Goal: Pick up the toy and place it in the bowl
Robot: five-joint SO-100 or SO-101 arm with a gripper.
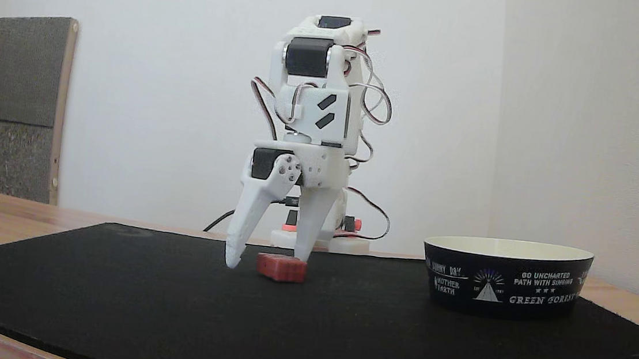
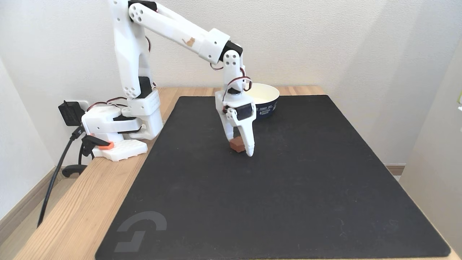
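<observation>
The toy, a small red grooved block (image 1: 281, 268) (image 2: 236, 145), lies on the black mat. My white gripper (image 1: 267, 259) (image 2: 240, 147) points straight down over it and is open, its tips at mat level. The block sits between the fingers, close against one finger (image 1: 308, 230) and with a gap to the other finger (image 1: 246, 225). The bowl (image 1: 506, 277) (image 2: 269, 108), black outside with white lettering and cream inside, stands on the mat apart from the gripper: to the right in a fixed view, behind the arm in the other.
A black mat (image 1: 169, 305) (image 2: 288, 187) covers most of the wooden table (image 2: 83, 195). The arm's white base (image 2: 119, 126) with cables and a plug stands at the mat's left edge. Walls close in behind. A grey panel (image 1: 10, 106) leans at the far left.
</observation>
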